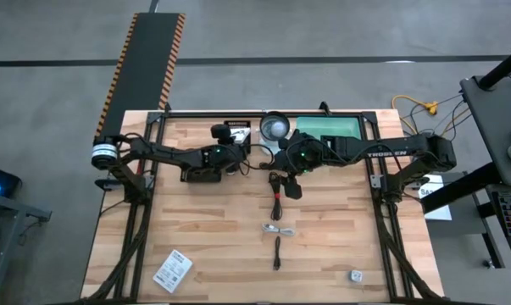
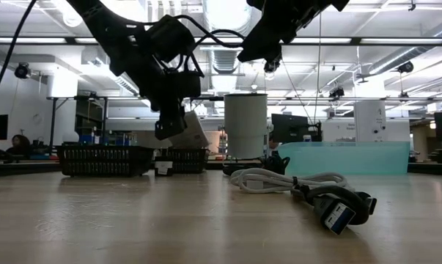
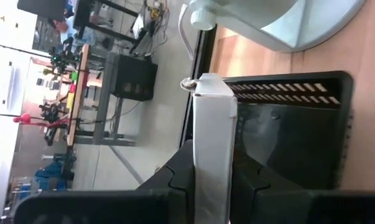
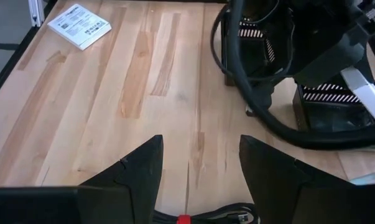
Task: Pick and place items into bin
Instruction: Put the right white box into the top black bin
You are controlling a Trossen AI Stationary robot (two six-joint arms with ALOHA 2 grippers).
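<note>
My left gripper (image 1: 231, 152) hangs over the black slatted bin (image 3: 293, 137) near the far edge, shut on a flat white packet (image 3: 212, 143). My right gripper (image 4: 199, 168) is open and held above the table, over a black coiled cable with a red tie (image 4: 184, 219). That cable (image 1: 276, 202) lies flat at the table's middle. Toward the near edge lie a pale grey cable (image 1: 278, 229) and a short black cable (image 1: 277, 252). A white printed packet (image 1: 172, 271) and a tiny grey bit (image 1: 355, 275) rest near the near edge. My left gripper pinches the white packet between its two fingers (image 3: 175, 180), which lie on its two broad faces. The packet shows edge-on, and its free end (image 3: 211, 87) sticks out past the fingertips. It is lifted clear, above the black bin.
A second black bin (image 1: 202, 175) sits under the left arm. A white round lamp base (image 1: 274, 125) and a teal tray (image 1: 331, 127) stand at the far edge. Bare wood lies left and right of the items (image 1: 196, 229).
</note>
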